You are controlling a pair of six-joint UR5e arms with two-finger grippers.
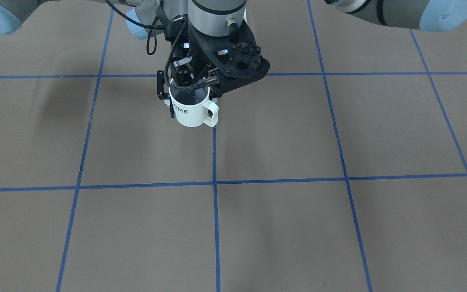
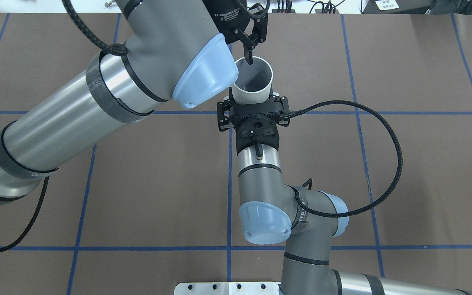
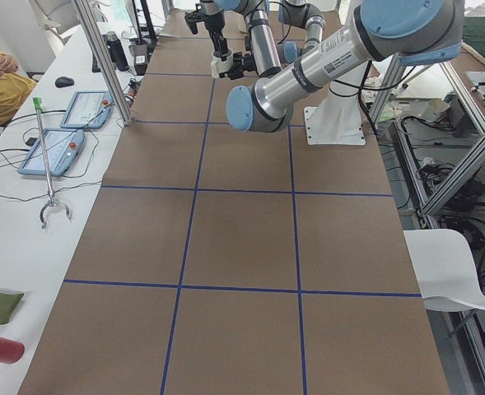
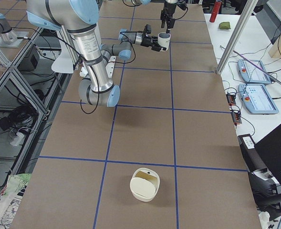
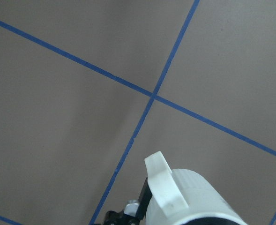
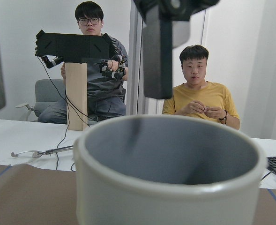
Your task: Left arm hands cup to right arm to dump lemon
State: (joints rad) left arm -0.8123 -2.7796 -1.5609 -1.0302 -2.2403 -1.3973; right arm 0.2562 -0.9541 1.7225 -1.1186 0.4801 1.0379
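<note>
The white "HOME" cup (image 1: pixel 191 114) hangs upright above the table, handle toward the robot's left. My right gripper (image 1: pixel 191 103) reaches in level and is shut on the cup's sides (image 2: pixel 252 93). My left gripper (image 2: pixel 255 45) points down over the cup. Its jaws are open and its fingers (image 6: pixel 156 51) stand one above the cup's mouth and one outside its left wall, just above the rim. The cup's greyish inside (image 2: pixel 252 76) shows no lemon; the lemon is not visible in any view. The left wrist view shows the cup's handle (image 5: pixel 163 185).
A cream-coloured bowl-like container (image 4: pixel 145 184) sits on the brown table (image 1: pixel 298 227) near the robot's right end. Two seated operators (image 6: pixel 196 101) are beyond the table's far edge. Tablets (image 3: pixel 61 140) and tools lie on the white side bench.
</note>
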